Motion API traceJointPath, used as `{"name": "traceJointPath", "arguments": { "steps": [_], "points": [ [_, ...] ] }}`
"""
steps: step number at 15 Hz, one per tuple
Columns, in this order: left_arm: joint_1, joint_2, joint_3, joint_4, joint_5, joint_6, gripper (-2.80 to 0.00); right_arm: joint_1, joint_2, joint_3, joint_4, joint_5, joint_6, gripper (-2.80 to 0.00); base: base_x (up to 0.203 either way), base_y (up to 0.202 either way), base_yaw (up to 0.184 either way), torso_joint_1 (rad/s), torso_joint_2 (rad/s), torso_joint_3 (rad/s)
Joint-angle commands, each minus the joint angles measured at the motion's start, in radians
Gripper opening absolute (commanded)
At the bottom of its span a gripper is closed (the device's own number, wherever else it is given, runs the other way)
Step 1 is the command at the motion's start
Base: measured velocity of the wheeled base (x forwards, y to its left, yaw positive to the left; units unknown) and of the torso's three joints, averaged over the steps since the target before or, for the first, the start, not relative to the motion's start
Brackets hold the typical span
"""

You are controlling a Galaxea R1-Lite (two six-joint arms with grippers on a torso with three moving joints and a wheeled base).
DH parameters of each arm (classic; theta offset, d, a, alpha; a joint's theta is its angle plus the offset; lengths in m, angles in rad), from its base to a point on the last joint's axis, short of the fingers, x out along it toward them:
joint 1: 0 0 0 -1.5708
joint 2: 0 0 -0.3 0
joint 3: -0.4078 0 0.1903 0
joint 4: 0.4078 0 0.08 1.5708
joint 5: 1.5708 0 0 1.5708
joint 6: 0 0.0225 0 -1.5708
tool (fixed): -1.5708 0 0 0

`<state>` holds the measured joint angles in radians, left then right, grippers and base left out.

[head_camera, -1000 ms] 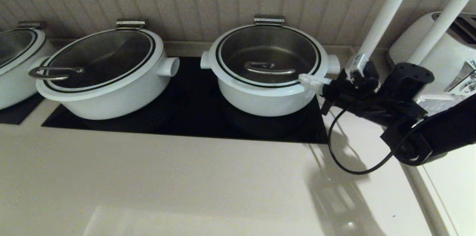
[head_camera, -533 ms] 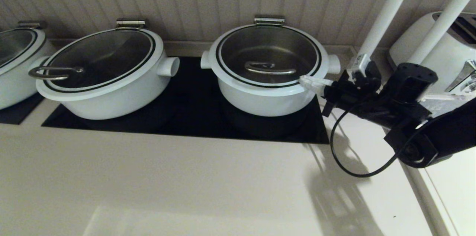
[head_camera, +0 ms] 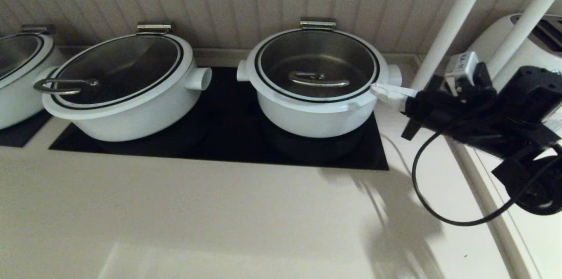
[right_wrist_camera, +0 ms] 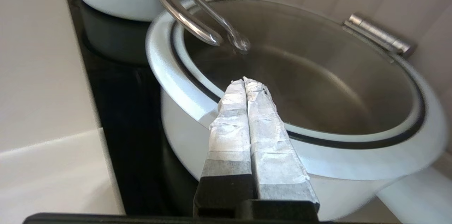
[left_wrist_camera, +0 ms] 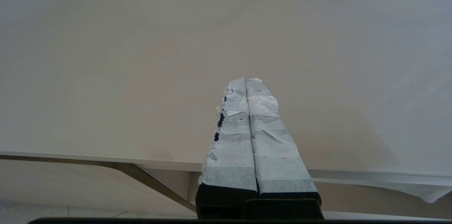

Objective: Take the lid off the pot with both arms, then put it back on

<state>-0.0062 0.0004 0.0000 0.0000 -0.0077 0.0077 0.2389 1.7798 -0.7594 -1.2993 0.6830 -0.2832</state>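
A white pot [head_camera: 307, 116] stands on the black cooktop [head_camera: 228, 138], right of centre. Its glass lid [head_camera: 317, 57] with a metal handle [head_camera: 318, 79] lies flat on the pot. My right gripper [head_camera: 375, 89] is shut and empty, its tips at the pot's right rim, beside the lid. In the right wrist view the gripper [right_wrist_camera: 244, 80] hovers over the lid's edge [right_wrist_camera: 317, 135], short of the handle [right_wrist_camera: 201, 16]. My left gripper [left_wrist_camera: 245, 80] is shut and empty over the bare counter [left_wrist_camera: 106, 58], out of the head view.
A second white pot [head_camera: 127, 107] with a glass lid lying flat on it stands on the left of the cooktop, a third [head_camera: 17, 77] at the far left. A white toaster [head_camera: 527, 46] and two white poles [head_camera: 456, 15] stand at the right.
My right gripper has moved to the right and a little up, away from the lid's front edge towards the pot's right rim. The lid and pots have not moved.
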Motion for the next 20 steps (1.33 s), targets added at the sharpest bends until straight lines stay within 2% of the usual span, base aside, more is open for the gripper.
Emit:
{"name": "traceJointPath", "arguments": {
  "steps": [1, 4, 8, 9, 12, 15, 17, 19, 20],
  "points": [
    [0.0, 0.0, 0.0, 0.0, 0.0, 0.0, -2.8, 0.0, -0.12, 0.074, -0.005, 0.003, 0.0, -2.8, 0.0, 0.0, 0.0, 0.0, 0.0, 0.0],
    [0.0, 0.0, 0.0, 0.0, 0.0, 0.0, -2.8, -0.007, -0.262, 0.222, -0.003, -0.035, 0.008, -2.8, 0.0, 0.0, 0.0, 0.0, 0.0, 0.0],
    [0.0, 0.0, 0.0, 0.0, 0.0, 0.0, -2.8, -0.033, -0.456, 0.4, -0.006, -0.149, 0.094, -2.8, 0.0, 0.0, 0.0, 0.0, 0.0, 0.0],
    [0.0, 0.0, 0.0, -0.001, 0.0, 0.0, -2.8, -0.064, -0.492, 0.431, -0.004, -0.171, 0.104, -2.8, 0.0, 0.0, 0.0, 0.0, 0.0, 0.0],
    [0.0, 0.0, 0.0, 0.0, 0.0, 0.0, -2.8, -0.229, -0.631, 0.561, 0.019, -0.223, 0.115, -2.8, 0.0, 0.0, 0.0, 0.0, 0.0, 0.0],
    [0.0, 0.0, 0.0, 0.0, 0.0, 0.0, -2.8, -0.282, -0.807, 0.722, 0.065, -0.298, 0.126, -2.8, 0.0, 0.0, 0.0, 0.0, 0.0, 0.0],
    [0.0, 0.0, 0.0, 0.0, 0.0, 0.0, -2.8, -0.29, -0.937, 0.746, 0.175, -0.335, 0.157, -2.8, 0.0, 0.0, 0.0, 0.0, 0.0, 0.0],
    [0.0, 0.0, 0.0, 0.0, 0.0, 0.0, -2.8, -0.296, -1.103, 0.752, 0.376, -0.404, 0.17, -2.8, 0.0, 0.0, 0.0, 0.0, 0.0, 0.0],
    [0.0, 0.0, 0.0, 0.0, 0.0, 0.0, -2.8, -0.291, -1.18, 0.755, 0.512, -0.466, 0.174, -2.8, 0.0, 0.0, 0.0, 0.0, 0.0, 0.0]
  ]
}}
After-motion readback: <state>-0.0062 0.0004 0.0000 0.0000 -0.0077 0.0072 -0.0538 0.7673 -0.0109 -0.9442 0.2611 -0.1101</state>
